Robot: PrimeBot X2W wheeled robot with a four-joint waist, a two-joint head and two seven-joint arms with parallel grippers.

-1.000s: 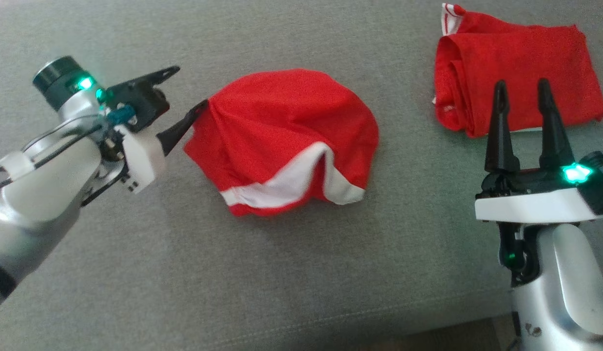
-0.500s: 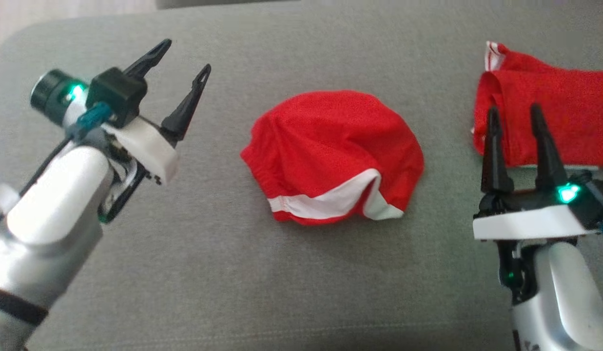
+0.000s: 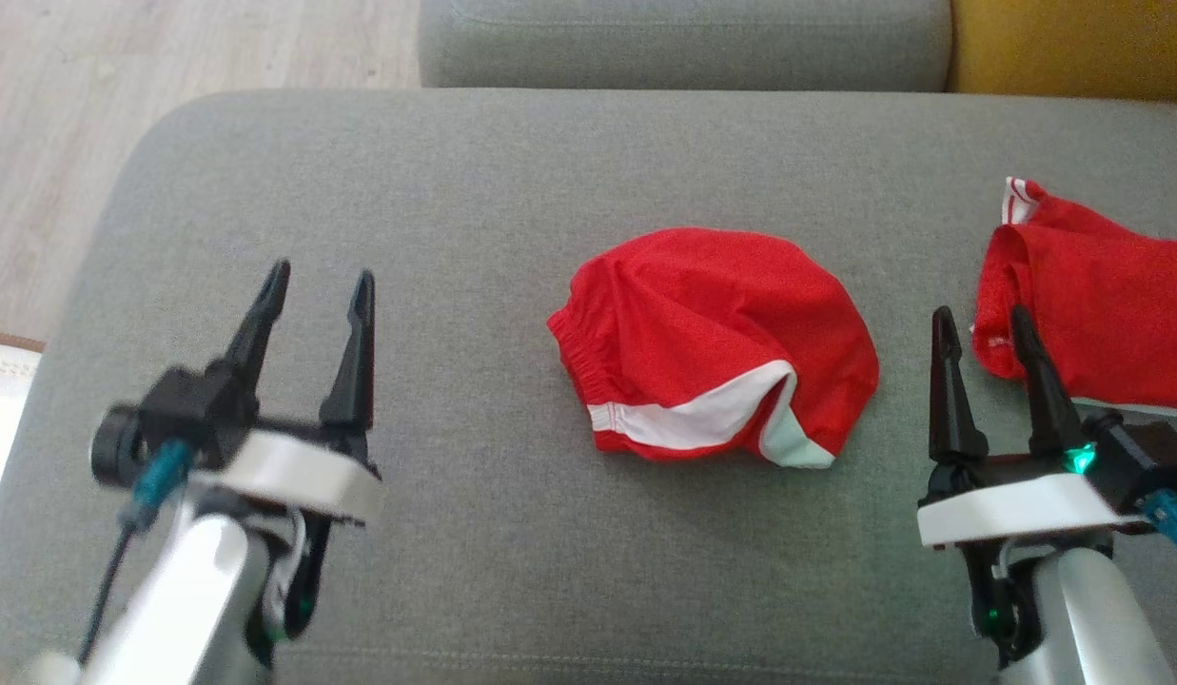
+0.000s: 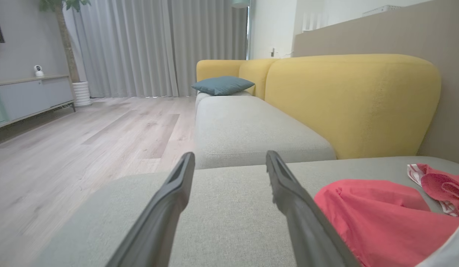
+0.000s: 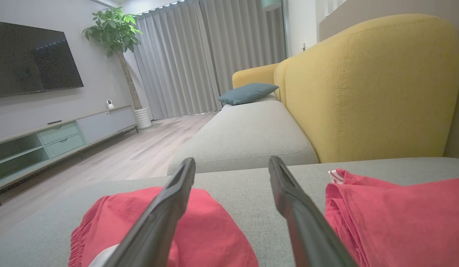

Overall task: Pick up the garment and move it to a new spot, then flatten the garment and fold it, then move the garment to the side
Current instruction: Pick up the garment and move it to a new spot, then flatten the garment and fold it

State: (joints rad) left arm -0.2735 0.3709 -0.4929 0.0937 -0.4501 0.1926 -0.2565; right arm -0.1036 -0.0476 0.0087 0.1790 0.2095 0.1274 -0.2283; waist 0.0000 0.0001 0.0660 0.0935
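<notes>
– Left gripper (image 3: 322, 278), head view: how does it stand?
– Jaws spread with nothing between them, over the left part of the seat cushion (image 3: 474, 171). The right gripper (image 3: 980, 319) is equally wide and empty near the cushion's right edge. The garment (image 3: 716, 342) lies bundled in the cushion's middle, its white stripe toward the front edge. A second red piece (image 3: 1092, 314) sits at the right edge.
– Left wrist view?
– Left gripper (image 4: 230, 159) spread above bare cushion, garment (image 4: 374, 218) off to its right.
– Right wrist view?
– Right gripper (image 5: 232, 163) spread, between garment (image 5: 199, 230) and second red piece (image 5: 400, 215).
– Which step?
– Folding has not begun. I judge flattening and folding remain first: the grippers must take the garment's edges and spread it out.
</notes>
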